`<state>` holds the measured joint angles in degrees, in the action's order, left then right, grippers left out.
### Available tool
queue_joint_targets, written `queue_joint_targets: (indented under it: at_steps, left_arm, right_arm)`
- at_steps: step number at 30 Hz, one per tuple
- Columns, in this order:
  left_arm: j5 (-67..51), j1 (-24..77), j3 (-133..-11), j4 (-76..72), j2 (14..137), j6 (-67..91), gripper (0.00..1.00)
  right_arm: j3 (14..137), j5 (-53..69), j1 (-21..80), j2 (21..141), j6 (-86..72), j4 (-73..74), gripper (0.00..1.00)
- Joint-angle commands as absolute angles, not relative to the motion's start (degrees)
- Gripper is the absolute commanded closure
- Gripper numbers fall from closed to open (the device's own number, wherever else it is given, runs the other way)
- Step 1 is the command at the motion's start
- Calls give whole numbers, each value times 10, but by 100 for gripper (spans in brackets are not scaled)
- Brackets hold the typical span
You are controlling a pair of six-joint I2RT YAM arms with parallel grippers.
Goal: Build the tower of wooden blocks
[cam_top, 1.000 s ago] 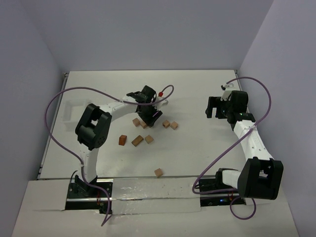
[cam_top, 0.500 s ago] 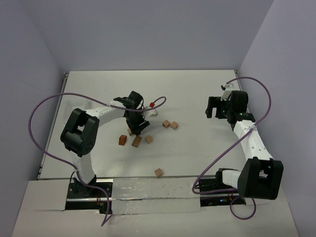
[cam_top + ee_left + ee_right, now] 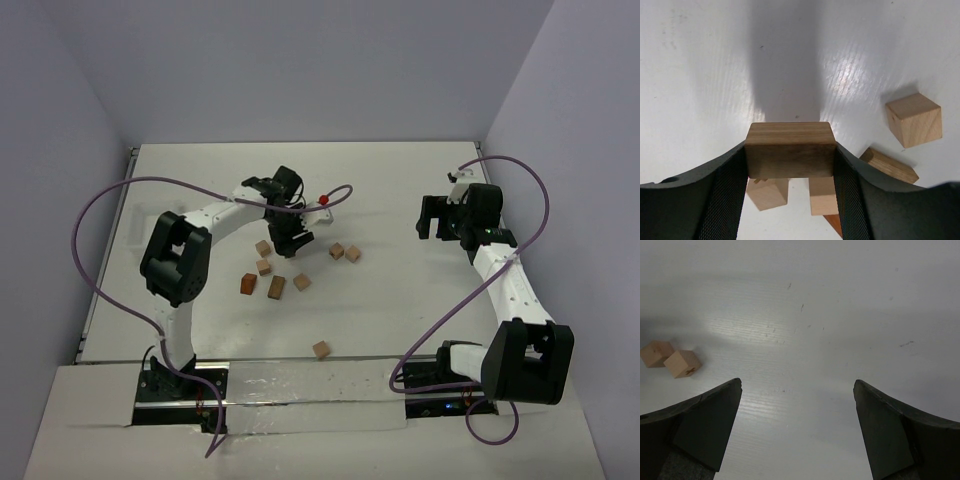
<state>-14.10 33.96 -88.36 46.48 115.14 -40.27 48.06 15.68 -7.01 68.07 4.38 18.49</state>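
Observation:
My left gripper [image 3: 790, 147] is shut on a brown wood block [image 3: 789, 134], held by its ends above the table. It hangs at mid-table [image 3: 289, 240] over loose wood blocks: two tan ones [image 3: 263, 247] [image 3: 264, 266] just to its left, a reddish one [image 3: 248, 283], and two more [image 3: 277, 288] [image 3: 301, 282]. A pair of blocks [image 3: 337, 251] [image 3: 353, 254] lies to its right. My right gripper [image 3: 429, 217] hovers open and empty [image 3: 797, 390] at the right. No tower shows in any view.
One lone block [image 3: 321, 349] lies near the front edge. The left arm's purple cable [image 3: 330, 195] loops above the blocks. Walls close off the white table [image 3: 400, 300] on the left, back and right.
My left gripper swung left and toward the near edge over the loose blocks, then came back right, gripping its block throughout. Two blocks beside it now lie further left. The right arm stayed still.

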Motion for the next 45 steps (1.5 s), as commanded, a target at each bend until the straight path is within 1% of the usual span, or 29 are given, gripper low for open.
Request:
queue_joint_targets:
  at_steps: [1,9,21,35,39,42,45]
  left_arm:
    - [-153,352,-894,468,1169,-407,77]
    - [-171,364,-867,446,1163,-452,72]
    - [-194,370,-909,446,1190,-476,71]
    - [-192,380,-938,453,1221,-487,65]
    - [-187,382,-935,452,1226,-490,59]
    - [-182,382,-944,464,1232,-489,48]
    - [-184,382,-947,468,1234,-489,33]
  right_arm:
    - [510,153,-73,682,48,181,0]
    - [511,154,-74,688,48,181,0]
    - [512,153,-74,691,49,182,0]
    - [514,161,-74,692,52,184,0]
    - [513,159,-74,691,52,184,0]
    - [513,162,-74,691,53,185,0]
    - [514,164,-73,693,53,186,0]
